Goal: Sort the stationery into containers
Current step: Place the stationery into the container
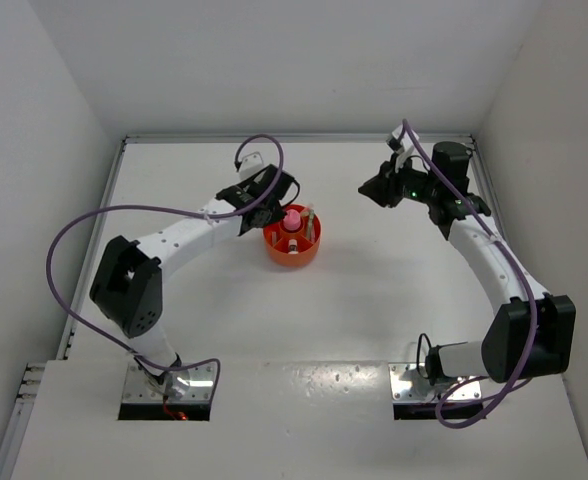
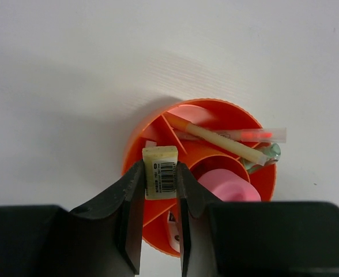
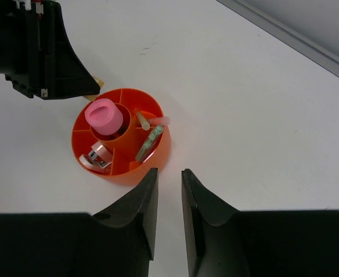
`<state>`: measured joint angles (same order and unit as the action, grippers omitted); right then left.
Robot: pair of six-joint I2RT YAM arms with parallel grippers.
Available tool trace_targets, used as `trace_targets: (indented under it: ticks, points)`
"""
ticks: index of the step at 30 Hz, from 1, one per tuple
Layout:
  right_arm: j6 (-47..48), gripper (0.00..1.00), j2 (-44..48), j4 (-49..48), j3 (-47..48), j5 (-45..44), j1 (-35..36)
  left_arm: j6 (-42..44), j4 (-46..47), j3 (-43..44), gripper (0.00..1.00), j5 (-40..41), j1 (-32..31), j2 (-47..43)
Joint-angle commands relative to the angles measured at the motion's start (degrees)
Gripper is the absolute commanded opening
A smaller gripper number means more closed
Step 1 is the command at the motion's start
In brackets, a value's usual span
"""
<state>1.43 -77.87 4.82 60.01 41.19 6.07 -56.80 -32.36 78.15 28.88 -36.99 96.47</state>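
The round orange organiser (image 1: 292, 245) stands mid-table. My left gripper (image 2: 159, 173) is shut on a small beige block (image 2: 159, 157) with a barcode label and holds it just over the organiser's rim (image 2: 136, 144). Inside sit a pink cylinder (image 2: 227, 187) in the centre well, a pale yellow stick (image 2: 215, 138), a mint green stick (image 2: 263, 154) and a thin pen (image 2: 256, 134). A mini stapler (image 3: 97, 157) lies in a front compartment. My right gripper (image 3: 169, 173) hovers to the organiser's right, jaws narrowly open with nothing between them.
White walls enclose the table on the left, back and right. The left arm's purple cable (image 1: 84, 225) loops out over the left side. In the right wrist view the left gripper's black body (image 3: 54, 52) hangs beside the organiser (image 3: 123, 173).
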Motion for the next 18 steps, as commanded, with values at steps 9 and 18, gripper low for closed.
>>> trace_targets:
  ticks: [9,18]
  points:
    - [-0.38,0.25,-0.09,-1.92,1.87,2.49,-1.14,0.63,3.18,-2.56,0.28,-4.27,0.61,1.01]
    - [-0.90,0.25,-0.09,-1.92,1.87,3.02,-1.14,0.02,3.18,-4.41,0.32,-4.89,1.13,1.01]
